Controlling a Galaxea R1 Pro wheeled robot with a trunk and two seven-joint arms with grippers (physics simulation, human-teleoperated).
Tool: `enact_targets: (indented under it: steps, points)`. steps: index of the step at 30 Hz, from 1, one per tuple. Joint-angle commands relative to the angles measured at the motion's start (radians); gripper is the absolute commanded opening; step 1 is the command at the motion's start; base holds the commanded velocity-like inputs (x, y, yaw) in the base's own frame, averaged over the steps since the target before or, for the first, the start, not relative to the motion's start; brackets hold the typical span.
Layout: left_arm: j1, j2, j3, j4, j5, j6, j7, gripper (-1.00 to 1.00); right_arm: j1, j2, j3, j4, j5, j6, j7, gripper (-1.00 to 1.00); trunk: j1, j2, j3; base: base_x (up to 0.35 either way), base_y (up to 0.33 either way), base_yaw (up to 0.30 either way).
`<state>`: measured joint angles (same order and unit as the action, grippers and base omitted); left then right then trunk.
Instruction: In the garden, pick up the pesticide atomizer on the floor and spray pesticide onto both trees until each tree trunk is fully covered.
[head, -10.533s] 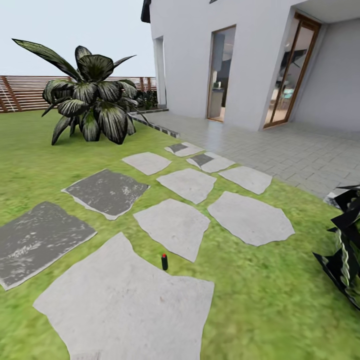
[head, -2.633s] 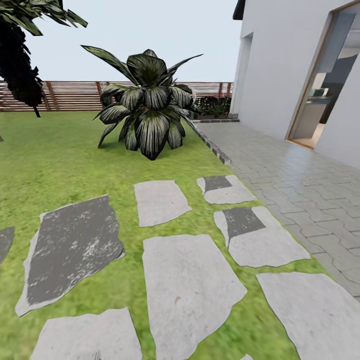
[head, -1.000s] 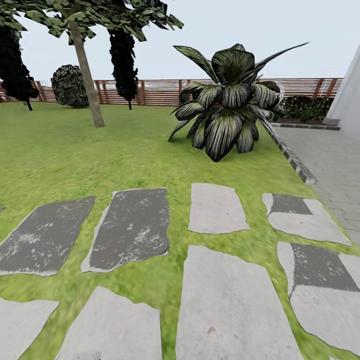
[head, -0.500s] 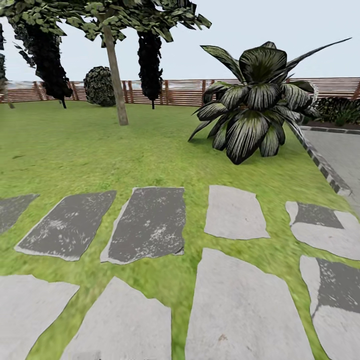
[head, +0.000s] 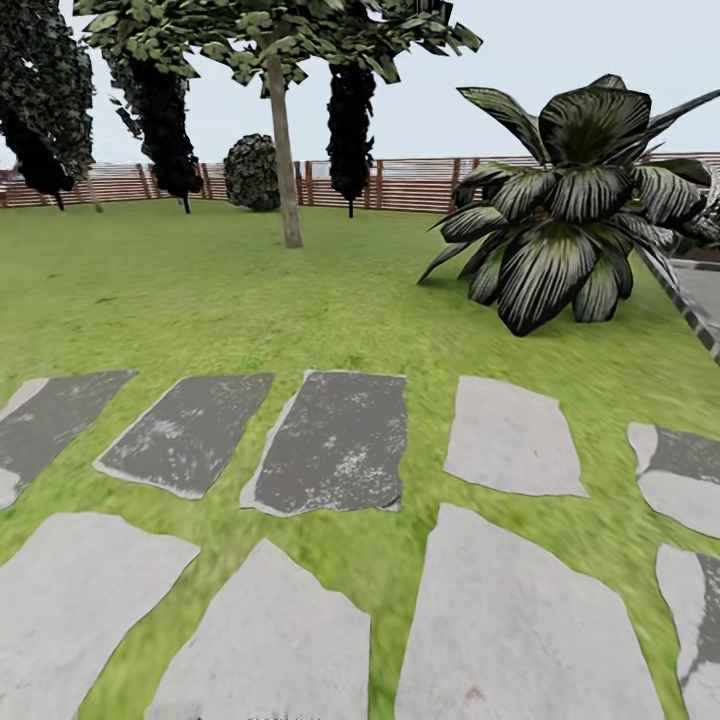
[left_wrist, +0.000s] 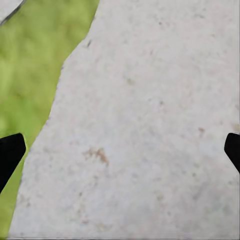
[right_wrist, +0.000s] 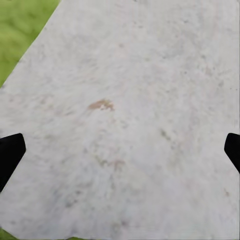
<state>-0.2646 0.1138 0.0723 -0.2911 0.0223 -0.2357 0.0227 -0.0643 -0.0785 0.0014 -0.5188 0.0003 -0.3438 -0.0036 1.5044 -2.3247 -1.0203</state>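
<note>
Both tools (left_wrist: 120, 155) (right_wrist: 120, 155) spread apart over paving slabs (head: 520, 620); open lawn (head: 200, 290) runs to fence (head: 410, 185).

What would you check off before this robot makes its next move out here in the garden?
1. Left gripper open and empty: ok, fingertips spread over a pale paving slab.
2. Right gripper open and empty: ok.
3. A tree trunk in sight: ok, across the lawn.
4. Second tree identified: cannot tell.
5. Atomizer located: not ok.
6. Spiky plant off the route: ok, it sits to the right.

Tree (head: 284, 160) upright on lawn (head: 200, 290), by fence (head: 420, 183)
</note>
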Motion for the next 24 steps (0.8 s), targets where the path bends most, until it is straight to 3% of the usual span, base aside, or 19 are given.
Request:
enact_targets:
  steps: [1,8,18,24]
  points:
    - [-0.001,0.000,0.001,0.001,0.002,-0.003,0.000,1.00,0.000,0.000,0.000,0.000,0.000,-0.003,0.000,1.00,0.000,0.000,-0.001,0.000,0.000,0.278]
    - [-0.001,-0.001,0.000,0.001,0.002,-0.004,0.000,1.00,0.000,-0.001,0.000,0.001,0.001,-0.003,0.000,1.00,0.000,0.000,-0.001,-0.038,-0.026,0.278]
    - [-0.001,-0.002,0.000,0.001,0.002,-0.005,0.000,1.00,0.000,-0.001,0.000,0.003,0.001,-0.003,0.000,1.00,0.000,0.000,-0.001,-0.245,-0.128,0.278]
    - [-0.001,-0.002,0.000,0.001,0.002,-0.005,0.000,1.00,0.000,0.000,0.000,0.003,0.001,-0.003,0.000,1.00,0.000,0.000,-0.001,-0.059,-0.020,0.278]
